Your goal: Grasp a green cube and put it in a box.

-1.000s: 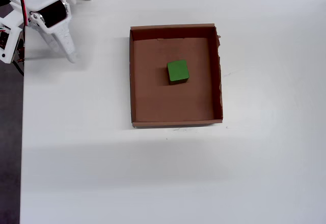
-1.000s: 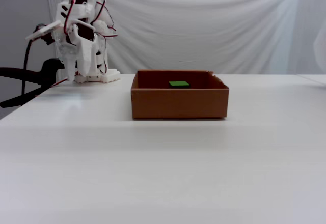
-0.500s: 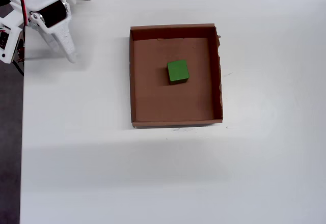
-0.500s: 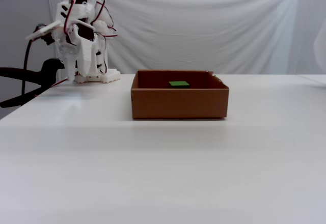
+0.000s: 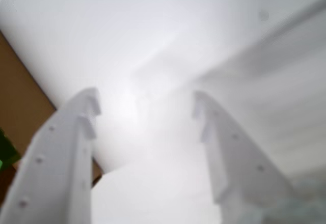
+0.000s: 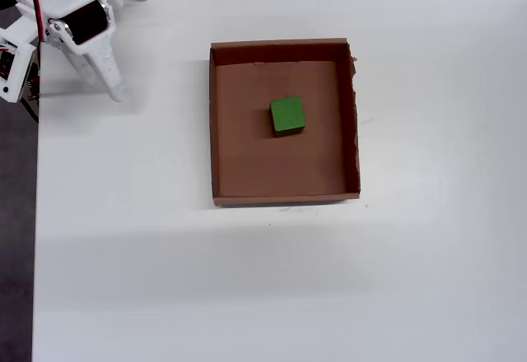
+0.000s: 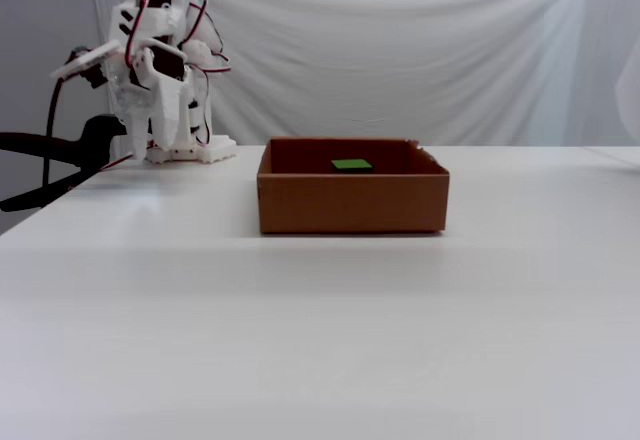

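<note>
Overhead view shows the green cube (image 6: 287, 116) lying on the floor of the box (image 6: 215, 132), slightly above the box's middle in the frame and clear of all four walls. The box is a shallow brown cardboard tray on the white surface (image 6: 247, 296), a little above the centre of the picture, its right wall ragged along the edge. The claw (image 6: 103, 78) is in the upper left of the frame, well apart from the box, at the left edge of the surface, with its white fingers pointing down and to the right.

Wrist view has the two white fingers (image 5: 66, 158) rising from the bottom edge with a wide gap between them and nothing in it, so the claw stands open and empty. A brown strip of the box (image 5: 25, 112) and a sliver of green (image 5: 6, 151) sit at the left edge.

Fixed view from the side puts the arm at upper left and the box at centre, the cube's top (image 7: 351, 165) just visible over the near wall.
</note>
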